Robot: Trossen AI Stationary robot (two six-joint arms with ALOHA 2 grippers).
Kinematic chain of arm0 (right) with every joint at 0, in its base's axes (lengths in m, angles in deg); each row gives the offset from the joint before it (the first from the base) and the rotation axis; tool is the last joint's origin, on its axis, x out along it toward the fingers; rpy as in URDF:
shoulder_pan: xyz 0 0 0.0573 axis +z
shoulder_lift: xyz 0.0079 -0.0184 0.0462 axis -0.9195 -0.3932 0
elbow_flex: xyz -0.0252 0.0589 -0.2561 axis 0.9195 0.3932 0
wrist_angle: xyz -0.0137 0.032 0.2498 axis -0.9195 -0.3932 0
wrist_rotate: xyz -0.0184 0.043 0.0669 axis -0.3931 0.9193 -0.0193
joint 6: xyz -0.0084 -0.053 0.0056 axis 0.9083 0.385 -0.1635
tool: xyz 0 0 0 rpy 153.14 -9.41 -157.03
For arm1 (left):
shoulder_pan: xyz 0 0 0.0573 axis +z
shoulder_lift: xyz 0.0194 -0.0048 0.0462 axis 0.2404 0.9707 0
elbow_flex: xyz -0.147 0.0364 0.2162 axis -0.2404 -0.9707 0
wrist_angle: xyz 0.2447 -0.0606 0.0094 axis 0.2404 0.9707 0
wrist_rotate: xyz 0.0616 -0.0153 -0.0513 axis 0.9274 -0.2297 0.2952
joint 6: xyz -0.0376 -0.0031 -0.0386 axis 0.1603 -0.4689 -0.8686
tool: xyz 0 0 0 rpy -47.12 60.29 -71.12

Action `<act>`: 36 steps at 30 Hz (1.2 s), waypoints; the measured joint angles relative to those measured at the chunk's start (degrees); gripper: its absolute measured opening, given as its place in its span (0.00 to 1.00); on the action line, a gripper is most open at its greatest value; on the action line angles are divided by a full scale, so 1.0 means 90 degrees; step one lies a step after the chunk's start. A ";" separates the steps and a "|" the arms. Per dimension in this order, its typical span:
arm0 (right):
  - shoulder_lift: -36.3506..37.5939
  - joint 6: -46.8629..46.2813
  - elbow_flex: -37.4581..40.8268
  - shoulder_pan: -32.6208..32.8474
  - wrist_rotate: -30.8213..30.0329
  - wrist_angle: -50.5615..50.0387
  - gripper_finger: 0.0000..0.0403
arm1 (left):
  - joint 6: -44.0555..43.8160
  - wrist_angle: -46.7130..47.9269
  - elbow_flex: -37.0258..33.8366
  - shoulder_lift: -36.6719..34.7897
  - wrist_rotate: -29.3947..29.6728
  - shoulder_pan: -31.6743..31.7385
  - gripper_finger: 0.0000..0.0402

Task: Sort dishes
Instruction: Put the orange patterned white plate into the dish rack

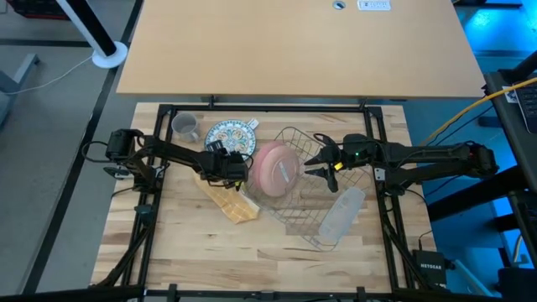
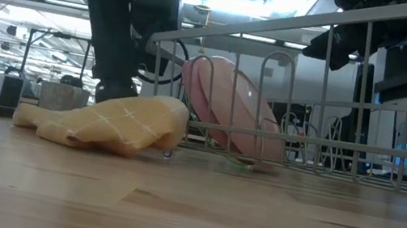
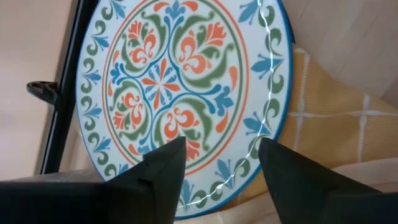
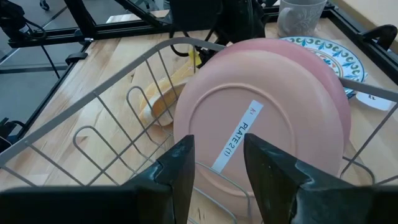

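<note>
Left gripper (image 3: 214, 168) (fingers parted, holding nothing) hovers above the patterned plate (image 3: 180, 87).

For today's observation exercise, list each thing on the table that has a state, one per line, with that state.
Pink plate: on edge in the rack, leaning.
Rack: on the table, holding the pink plate.
Patterned plate: flat on the table, not yet racked.
Mug: upright beside the patterned plate.
Cloth: crumpled, left of the rack.
Tray: lying against the rack's right side.
Left tool: open above the patterned plate.
Right tool: open, empty, at the pink plate.
</note>
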 joint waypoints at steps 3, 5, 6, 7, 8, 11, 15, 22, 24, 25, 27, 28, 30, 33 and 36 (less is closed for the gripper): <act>0.0000 0.0000 -0.0001 -0.0002 0.0000 -0.0012 0.35 | -0.0003 0.0007 0.0000 0.0000 0.0001 -0.0005 0.53; 0.0000 0.0000 0.0001 -0.0002 -0.0002 -0.0081 0.35 | 0.0000 0.0009 0.0000 0.0000 0.0001 -0.0020 0.53; 0.0000 0.0000 0.0001 -0.0002 -0.0002 -0.0098 0.35 | 0.0002 0.0009 0.0000 0.0000 0.0001 -0.0035 0.53; 0.0000 0.0000 0.0001 -0.0002 -0.0002 -0.0098 0.35 | 0.0001 0.0007 0.0000 0.0000 0.0001 -0.0045 0.53; 0.0000 0.0000 0.0001 -0.0002 -0.0002 -0.0096 0.35 | -0.0002 0.0007 0.0000 0.0000 -0.0001 -0.0059 0.52; 0.0000 0.0000 0.0001 -0.0002 -0.0002 -0.0093 0.35 | 0.0000 0.0047 0.0049 0.0002 -0.0029 -0.0095 0.50; 0.0000 0.0000 0.0001 -0.0002 -0.0002 -0.0088 0.35 | -0.0001 0.0040 0.0222 0.0003 -0.0137 -0.0114 0.47; 0.0000 0.0000 0.0001 -0.0002 -0.0002 -0.0086 0.35 | -0.0001 0.0041 0.0470 0.0005 -0.0139 -0.0137 0.46; 0.0000 0.0000 0.0001 -0.0002 -0.0003 -0.0090 0.35 | 0.0004 0.0036 0.0498 0.0005 -0.0152 -0.0146 0.46; 0.0000 0.0000 0.0001 -0.0002 -0.0002 -0.0090 0.35 | -0.0004 0.0036 0.0498 0.0005 -0.0175 -0.0159 0.46; 0.0000 0.0000 0.0001 -0.0002 -0.0002 -0.0095 0.35 | -0.0031 0.0036 0.0498 0.0005 -0.0291 -0.0184 0.46; 0.0000 0.0000 0.0001 -0.0002 -0.0002 -0.0100 0.35 | -0.0038 0.0033 0.0498 0.0005 -0.0352 -0.0185 0.46; 0.0000 0.0000 0.0001 -0.0002 -0.0002 -0.0109 0.35 | -0.0072 0.0032 0.0498 0.0005 -0.0459 -0.0192 0.46; 0.0000 0.0000 0.0001 -0.0002 -0.0003 -0.0136 0.35 | -0.0057 0.0033 0.0498 0.0005 -0.0471 -0.0192 0.46; 0.0000 0.0000 0.0001 -0.0002 -0.0004 -0.0136 0.35 | -0.0049 0.0033 0.0498 0.0005 -0.0471 -0.0167 0.46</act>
